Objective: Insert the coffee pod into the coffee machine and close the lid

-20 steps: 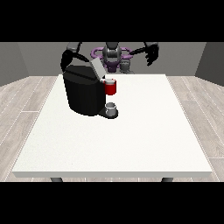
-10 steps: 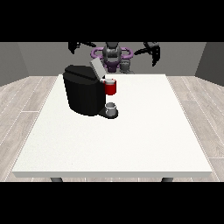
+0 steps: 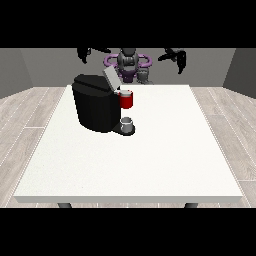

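Behind the coffee machine (image 3: pixel 97 107), robot (image 3: pixel 129 65) half-hidden.

Raised front view, seemingly beyond table (image 3: pixel 150 165)

Hands (image 3: pixel 86 53) (image 3: pixel 176 56) too small to read their fingers. Pod not discernible. Table (image 3: pixel 150 160) legs mostly hidden beneath the near edge.

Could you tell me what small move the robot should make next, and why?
Probably lower the hand at the view's left toward the lid: the lid stands open on the machine, and both hands are raised, away from it.
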